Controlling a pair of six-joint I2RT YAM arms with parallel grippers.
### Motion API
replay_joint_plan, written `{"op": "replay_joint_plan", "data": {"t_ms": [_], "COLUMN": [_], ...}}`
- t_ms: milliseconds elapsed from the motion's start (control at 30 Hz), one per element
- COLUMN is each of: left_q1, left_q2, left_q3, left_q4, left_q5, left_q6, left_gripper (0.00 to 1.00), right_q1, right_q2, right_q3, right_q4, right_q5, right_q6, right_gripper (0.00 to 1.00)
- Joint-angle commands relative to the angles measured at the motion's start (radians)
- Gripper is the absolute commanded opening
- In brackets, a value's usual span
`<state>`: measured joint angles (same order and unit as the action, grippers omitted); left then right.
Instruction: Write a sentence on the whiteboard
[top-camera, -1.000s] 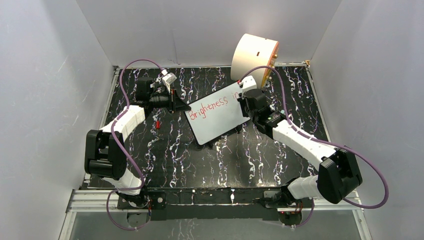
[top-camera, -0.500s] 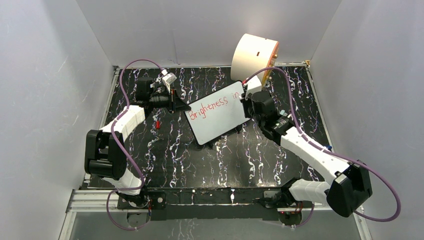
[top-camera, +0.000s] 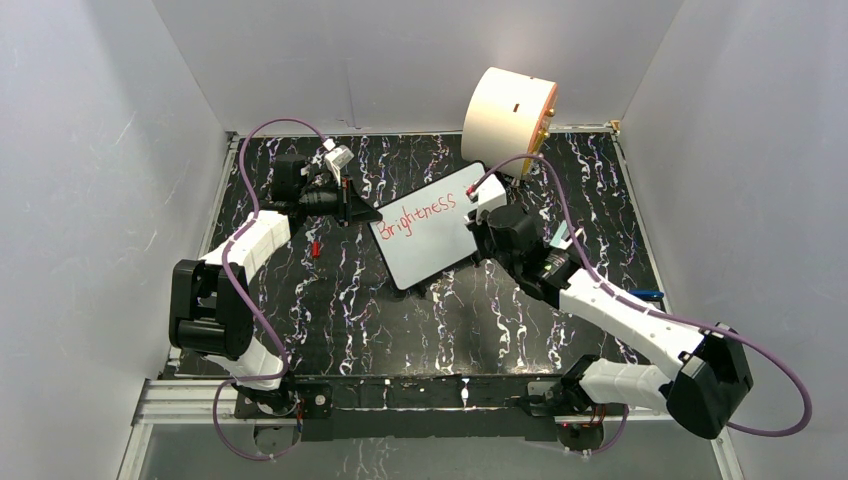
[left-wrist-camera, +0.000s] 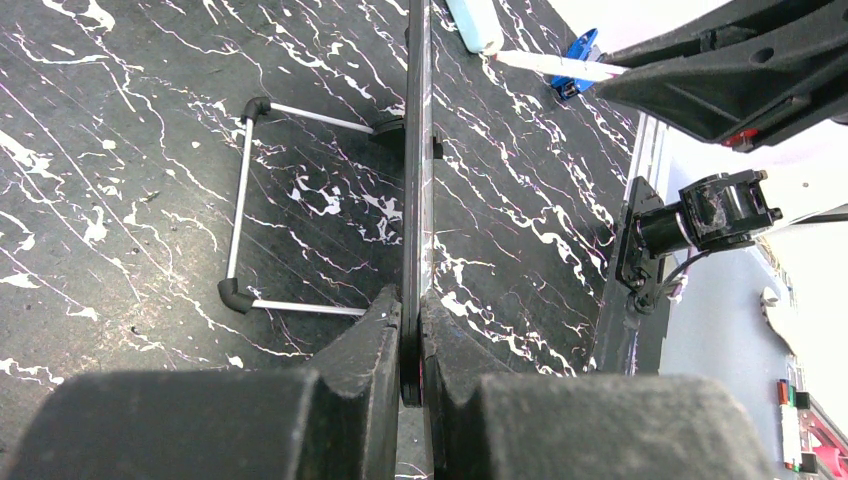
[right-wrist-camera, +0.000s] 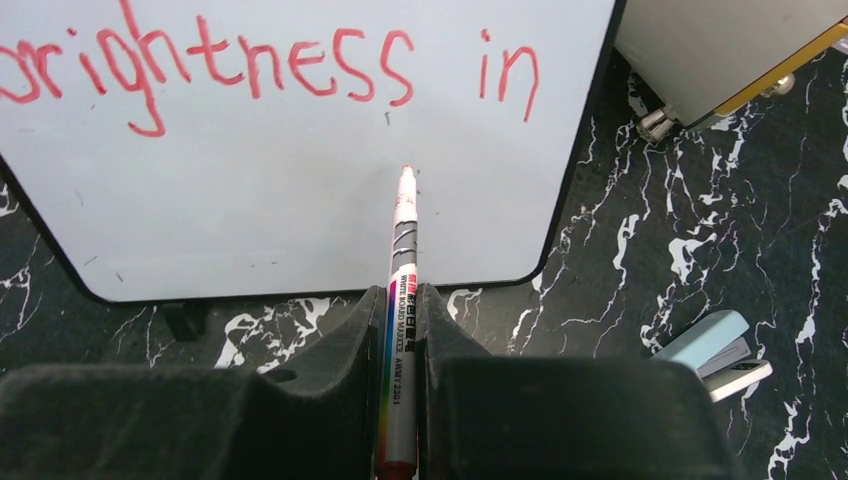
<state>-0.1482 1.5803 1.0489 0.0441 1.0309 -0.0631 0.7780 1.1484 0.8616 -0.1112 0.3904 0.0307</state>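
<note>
Right pincer (top-camera: 478, 215) has slid in over the 3 o'clock end of the whiteboard (top-camera: 425, 248) since a second ago, elbow sinking toward 5 o'clock, so from above the "in" is now covered.

Up close, that pincer is squeezed tight on a red marker (right-wrist-camera: 401, 240). Its tip sits just under the sentence (right-wrist-camera: 262, 62), which reads "Brightness in" in red, though I can't tell if it actually touches. Left pincer (left-wrist-camera: 411, 345) is clamped on the board's 9 o'clock edge. Board sits tilted in the middle of the table (top-camera: 350, 310), a wire stand (left-wrist-camera: 240, 200) on its back side, with the cream cylinder (top-camera: 505, 110) at its 1 o'clock.
</note>
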Motion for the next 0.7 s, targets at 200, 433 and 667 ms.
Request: {"op": "replay_joint_plan", "data": {"t_ms": [200, 433, 667], "left_q1": [-0.040, -0.042, -0.042], "left_q2": [0.023, 0.023, 0.016], "left_q3": [-0.009, -0.011, -0.011], "left_q4": [-0.086, -0.086, -0.085], "left_q5": [-0.104, -0.115, -0.117], "left_q6": [0.033, 0.033, 0.034], "left_gripper": [0.00, 0.00, 0.00], "right_q1": [0.110, 0.185, 0.219], "right_q2": [-0.047, -0.021, 0.001], "right_q3": [-0.064, -0.078, -0.077], "right_q4": [0.050, 0.086, 0.103], "right_q5": [0.060, 0.109, 0.120], "right_q6": [0.037, 0.046, 0.050], "right_gripper": [0.00, 0.00, 0.00]}}
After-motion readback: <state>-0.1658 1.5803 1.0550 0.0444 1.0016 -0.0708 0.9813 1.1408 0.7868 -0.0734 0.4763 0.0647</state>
